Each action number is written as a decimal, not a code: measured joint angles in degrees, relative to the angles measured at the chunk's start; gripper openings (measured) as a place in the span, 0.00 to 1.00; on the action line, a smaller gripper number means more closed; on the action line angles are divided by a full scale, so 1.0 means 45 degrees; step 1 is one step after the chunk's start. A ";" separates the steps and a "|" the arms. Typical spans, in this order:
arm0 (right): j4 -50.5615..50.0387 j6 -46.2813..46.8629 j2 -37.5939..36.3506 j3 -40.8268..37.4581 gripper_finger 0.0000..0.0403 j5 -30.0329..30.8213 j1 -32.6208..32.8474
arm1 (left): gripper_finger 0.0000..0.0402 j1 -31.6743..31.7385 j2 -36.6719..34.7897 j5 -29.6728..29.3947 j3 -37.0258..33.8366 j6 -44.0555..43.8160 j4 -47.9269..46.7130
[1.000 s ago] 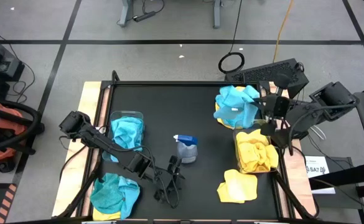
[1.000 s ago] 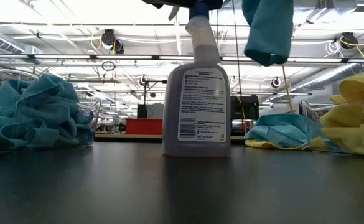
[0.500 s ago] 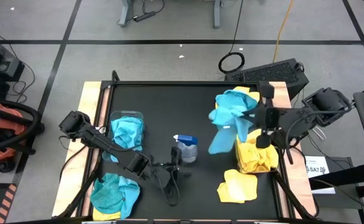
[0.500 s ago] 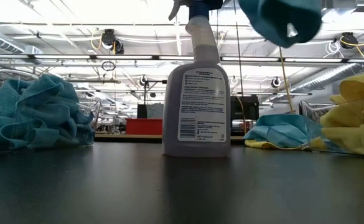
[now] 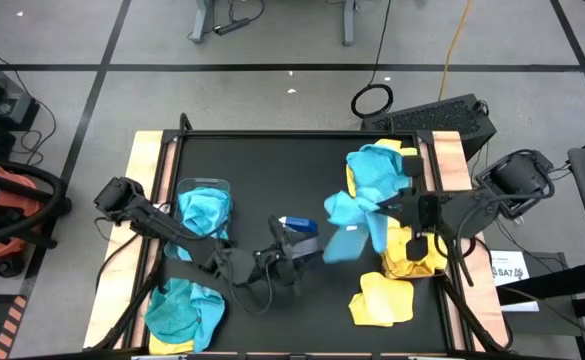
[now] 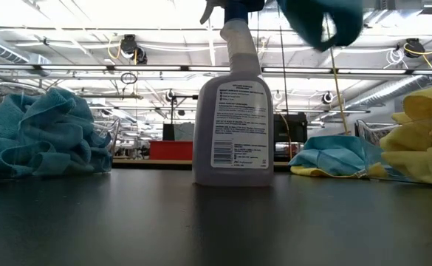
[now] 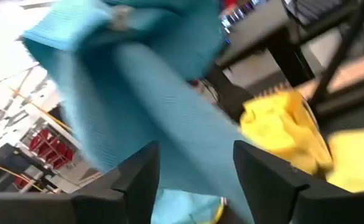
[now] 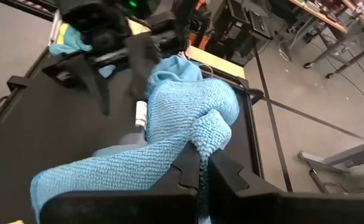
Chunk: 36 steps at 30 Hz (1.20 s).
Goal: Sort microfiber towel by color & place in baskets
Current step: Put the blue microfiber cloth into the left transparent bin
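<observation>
Nearest the front edge of the black table (image 5: pixel 262 170), a heap of teal-blue fuzzy cloths (image 5: pixel 182 310) lies at the left corner, and a bright yellow fuzzy cloth (image 5: pixel 382 298) lies flat at the front right.

Just behind these, the left gripper (image 5: pixel 294 262) reaches across the table middle with its two dark fingers (image 7: pixel 138 177) spread apart, holding nothing. It sits close to the grey spray bottle with a blue top (image 5: pixel 294 232), which stands upright.

The right gripper (image 8: pixel 201 169) hangs above the table, to the right of the bottle. Its fingers are pressed together, pinching one teal-blue microfiber towel (image 5: pixel 350 225). The towel hangs clear of the table surface and drapes toward the left gripper.

The right clear plastic rectangular basket (image 5: pixel 442 262) holds yellow towels (image 5: pixel 412 250). The left clear plastic rectangular basket (image 5: pixel 204 184) holds teal-blue towels (image 5: pixel 204 212).

Farthest back, at the rear right, a mixed pile of teal-blue and yellow cloths (image 5: pixel 377 165) rests on the table.
</observation>
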 joint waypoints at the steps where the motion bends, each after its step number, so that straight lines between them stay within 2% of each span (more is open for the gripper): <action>1: 0.0119 -0.0018 0.0098 0.0000 0.00 -0.0022 0.0075 | 0.55 0.0071 0.0000 0.0009 0.0000 0.0089 0.0325; 5: 0.0466 -0.0372 0.0534 0.0000 0.00 -0.0096 0.0405 | 0.66 0.0349 0.0000 0.0330 0.0000 0.0101 0.1152; 10: 0.1104 -0.0832 0.1042 0.0000 0.00 -0.0109 0.0748 | 0.85 0.0711 0.0000 0.1965 0.0000 -0.0954 0.1602; 13: 0.1605 -0.1327 0.1366 0.0000 0.00 -0.0114 0.0919 | 0.93 0.1062 0.0000 0.3504 0.0000 -0.2157 0.1559; 17: 0.2153 -0.1797 0.1624 0.0000 0.00 -0.0106 0.1035 | 0.97 0.1395 0.0000 0.5193 0.0000 -0.3663 0.1475; 21: 0.2540 -0.2145 0.1860 0.0000 0.00 -0.0105 0.1100 | 0.95 0.1680 0.0000 0.4881 0.0000 -0.4700 0.0766; 23: 0.2551 -0.2180 0.1860 -0.0005 0.00 -0.0099 0.1120 | 0.89 0.1734 0.0000 0.4581 0.0000 -0.4870 0.0537; 25: 0.2566 -0.2144 0.1829 -0.0005 0.00 -0.0075 0.1125 | 0.79 0.1690 0.0000 0.4566 0.0000 -0.4804 0.0461; 28: 0.2574 -0.2035 0.1839 -0.0005 0.00 -0.0061 0.1173 | 0.58 0.1607 0.0000 0.4570 0.0000 -0.4491 0.0195; 34: 0.2541 -0.1810 0.1839 -0.0005 0.00 -0.0082 0.1630 | 0.09 0.1180 0.0000 0.4527 0.0000 -0.3012 0.0148; 36: 0.2377 -0.1570 0.1839 -0.0005 0.00 -0.0109 0.1861 | 0.03 0.1009 0.0000 0.4498 0.0000 -0.2565 0.0233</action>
